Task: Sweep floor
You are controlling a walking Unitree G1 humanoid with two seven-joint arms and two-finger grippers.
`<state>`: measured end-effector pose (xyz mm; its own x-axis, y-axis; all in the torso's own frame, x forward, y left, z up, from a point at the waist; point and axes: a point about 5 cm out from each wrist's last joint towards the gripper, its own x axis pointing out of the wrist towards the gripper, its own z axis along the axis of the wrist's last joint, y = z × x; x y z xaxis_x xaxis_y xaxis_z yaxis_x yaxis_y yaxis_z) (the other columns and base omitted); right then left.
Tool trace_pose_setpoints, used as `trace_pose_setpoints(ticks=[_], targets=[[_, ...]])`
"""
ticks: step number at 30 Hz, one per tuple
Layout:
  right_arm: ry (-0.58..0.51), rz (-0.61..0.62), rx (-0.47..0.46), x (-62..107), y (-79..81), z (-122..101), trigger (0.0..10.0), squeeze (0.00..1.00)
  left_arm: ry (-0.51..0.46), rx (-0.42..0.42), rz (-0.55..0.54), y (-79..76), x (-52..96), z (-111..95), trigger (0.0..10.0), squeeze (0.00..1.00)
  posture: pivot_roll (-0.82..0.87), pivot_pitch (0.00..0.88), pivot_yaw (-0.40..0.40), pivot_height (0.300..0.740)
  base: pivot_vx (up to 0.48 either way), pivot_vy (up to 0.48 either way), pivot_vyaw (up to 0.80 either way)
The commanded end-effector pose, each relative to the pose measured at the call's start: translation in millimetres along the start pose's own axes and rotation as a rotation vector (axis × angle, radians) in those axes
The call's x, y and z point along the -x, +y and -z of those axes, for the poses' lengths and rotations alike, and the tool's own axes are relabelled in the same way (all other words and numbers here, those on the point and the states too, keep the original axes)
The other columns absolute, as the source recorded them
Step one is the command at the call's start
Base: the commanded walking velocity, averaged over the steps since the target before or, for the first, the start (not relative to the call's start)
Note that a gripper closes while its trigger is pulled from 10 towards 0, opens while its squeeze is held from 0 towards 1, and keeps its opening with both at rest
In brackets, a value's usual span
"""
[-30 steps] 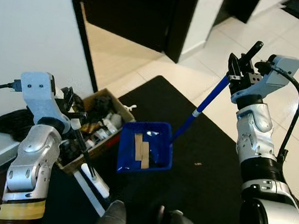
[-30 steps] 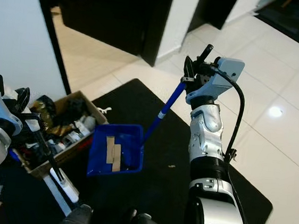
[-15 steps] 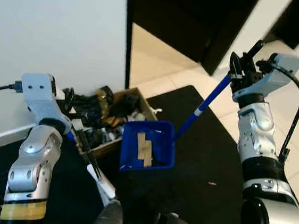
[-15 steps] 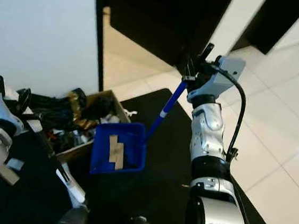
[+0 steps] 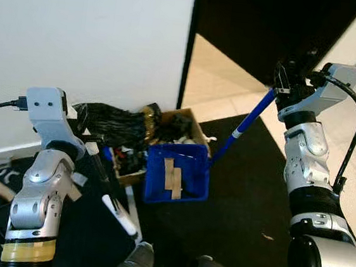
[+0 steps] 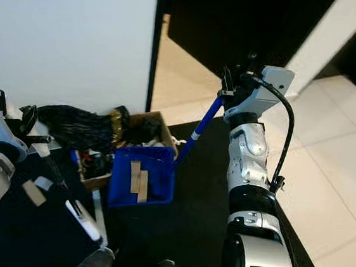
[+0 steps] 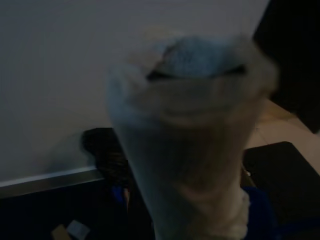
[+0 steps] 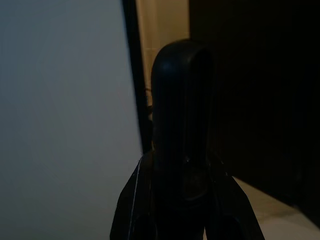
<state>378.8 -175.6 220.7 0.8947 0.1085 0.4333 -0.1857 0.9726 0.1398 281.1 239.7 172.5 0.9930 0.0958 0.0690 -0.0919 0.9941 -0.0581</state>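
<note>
Dustpan [image 5: 177,182], blue, hung above the black mat [image 5: 247,198] with wood strips inside, right gripper [image 5: 289,84] clamped on its handle; left gripper [image 5: 91,138] clasped the broom [image 5: 112,198]. Wrist views were blurred. Emptying seemed next.

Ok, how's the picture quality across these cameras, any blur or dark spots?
Head views: fairly sharp, evenly lit, the blue dustpan and its wood scraps clear; the doorway behind is deep black. Left wrist view: a pale handle close to the lens is badly out of focus. Right wrist view: very dark, the black handle end a silhouette against the lit wall.
</note>
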Motion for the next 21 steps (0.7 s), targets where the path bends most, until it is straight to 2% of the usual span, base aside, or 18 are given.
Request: trace_pose_setpoints(ticks=[1, 13, 21], targets=[[-0.049, 0.0, -0.01, -5.2, 0.5, -10.6, 10.0, 0.0, -0.013, 0.001, -0.002, 0.1, 0.6, 0.4, 10.0, 0.0, 0.33, 0.123, -0.087, 0.74, 0.0, 0.0, 0.79], [-0.061, 0.012, -0.002, -6.2, -0.6, -13.5, 10.0, 0.0, -0.009, -0.001, -0.001, -0.2, 0.3, 1.6, 10.0, 0.0, 0.33, 0.121, -0.088, 0.74, 0.0, 0.0, 0.78], [-0.1, 0.074, -0.008, -11.4, -11.1, -25.3, 10.0, 0.0, -0.003, -0.003, 0.002, -1.2, -0.2, 3.5, 10.0, 0.0, 0.33, 0.127, -0.085, 0.74, 0.0, 0.0, 0.0]])
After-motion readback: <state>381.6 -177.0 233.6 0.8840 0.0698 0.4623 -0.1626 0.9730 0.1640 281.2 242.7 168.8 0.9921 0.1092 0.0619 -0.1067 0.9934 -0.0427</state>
